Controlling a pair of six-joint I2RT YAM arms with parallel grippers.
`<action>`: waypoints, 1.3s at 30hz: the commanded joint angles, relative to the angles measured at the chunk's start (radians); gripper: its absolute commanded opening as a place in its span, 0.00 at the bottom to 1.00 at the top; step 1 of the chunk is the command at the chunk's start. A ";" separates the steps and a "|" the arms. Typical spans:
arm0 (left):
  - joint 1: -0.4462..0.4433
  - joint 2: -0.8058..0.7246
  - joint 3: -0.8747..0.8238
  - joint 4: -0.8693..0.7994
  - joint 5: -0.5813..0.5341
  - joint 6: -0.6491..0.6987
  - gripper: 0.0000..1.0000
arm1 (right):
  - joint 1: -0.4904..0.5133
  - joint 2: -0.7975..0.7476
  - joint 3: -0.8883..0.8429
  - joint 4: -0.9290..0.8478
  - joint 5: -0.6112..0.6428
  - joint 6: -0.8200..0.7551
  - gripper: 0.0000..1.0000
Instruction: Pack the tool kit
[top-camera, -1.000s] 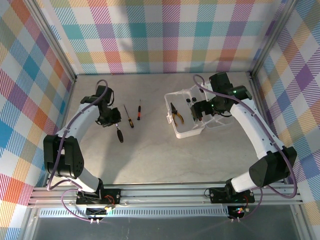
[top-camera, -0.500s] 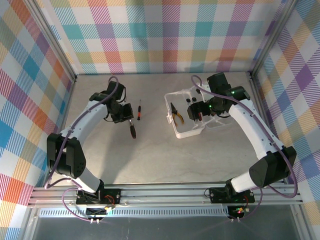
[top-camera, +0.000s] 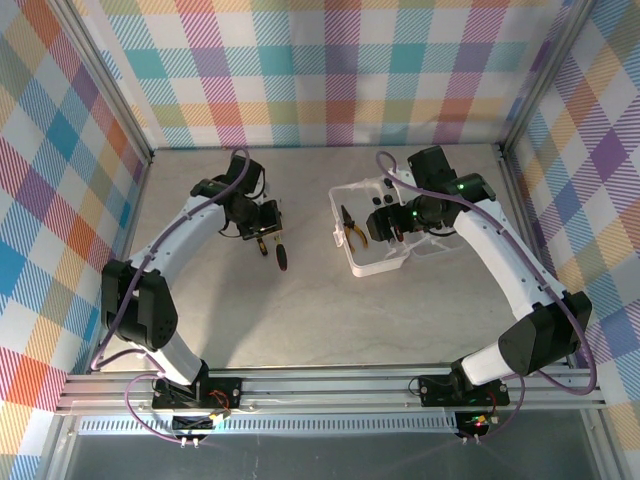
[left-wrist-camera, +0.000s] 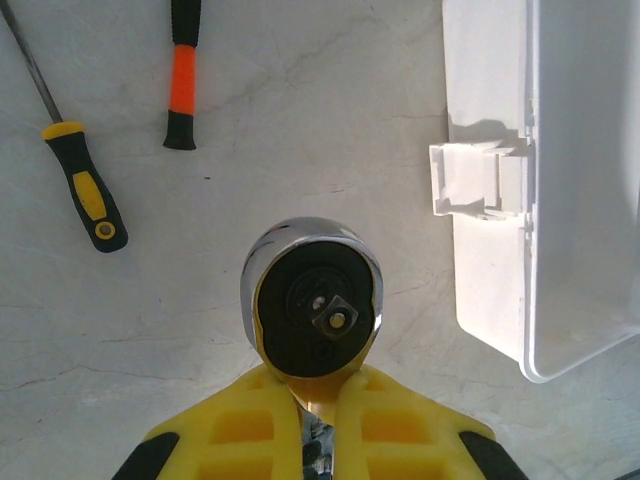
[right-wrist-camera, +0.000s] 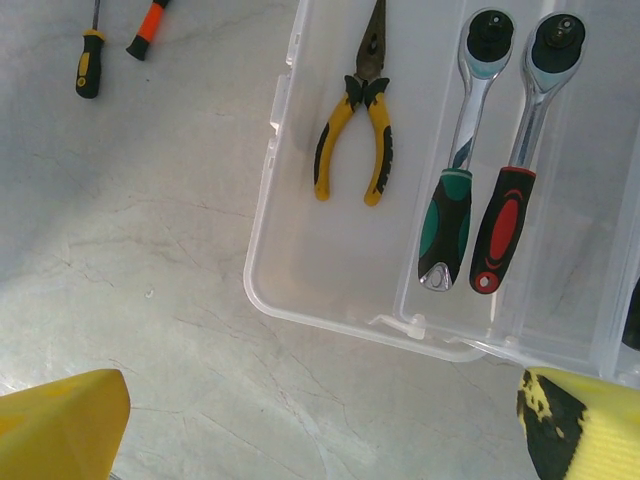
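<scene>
The tool kit's translucent white case (top-camera: 372, 266) lies open right of centre. In it are yellow-handled pliers (right-wrist-camera: 355, 135), a green-handled ratchet (right-wrist-camera: 455, 200) and a red-handled ratchet (right-wrist-camera: 505, 215). My left gripper (top-camera: 264, 238) is shut on a dark-handled ratchet wrench (top-camera: 281, 257) and holds it above the table, left of the case (left-wrist-camera: 500, 250). Its chrome head (left-wrist-camera: 313, 300) juts out past my yellow fingers (left-wrist-camera: 225, 435). My right gripper (right-wrist-camera: 320, 430) hangs open over the case's near edge (right-wrist-camera: 300, 300), nothing between its fingers.
Two screwdrivers lie on the marble table left of the case: a yellow-and-black one (left-wrist-camera: 85, 190) and an orange-and-black one (left-wrist-camera: 180, 80). The case's lid (top-camera: 440, 245) lies open to the right. Checked walls close in the table on three sides.
My left gripper has carried the ratchet wrench to the right, past the screwdrivers and toward the case. The right arm has shifted slightly left over the case, jaws still wide.
</scene>
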 joint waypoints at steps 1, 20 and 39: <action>-0.015 -0.001 0.024 0.020 0.031 -0.017 0.00 | 0.011 0.014 -0.003 0.009 -0.032 0.006 0.99; -0.079 -0.006 0.090 0.084 0.144 -0.064 0.00 | 0.181 0.150 -0.048 0.299 -0.312 0.162 0.99; -0.100 -0.022 0.089 0.096 0.138 -0.070 0.00 | 0.288 0.295 -0.066 0.519 -0.401 0.299 0.98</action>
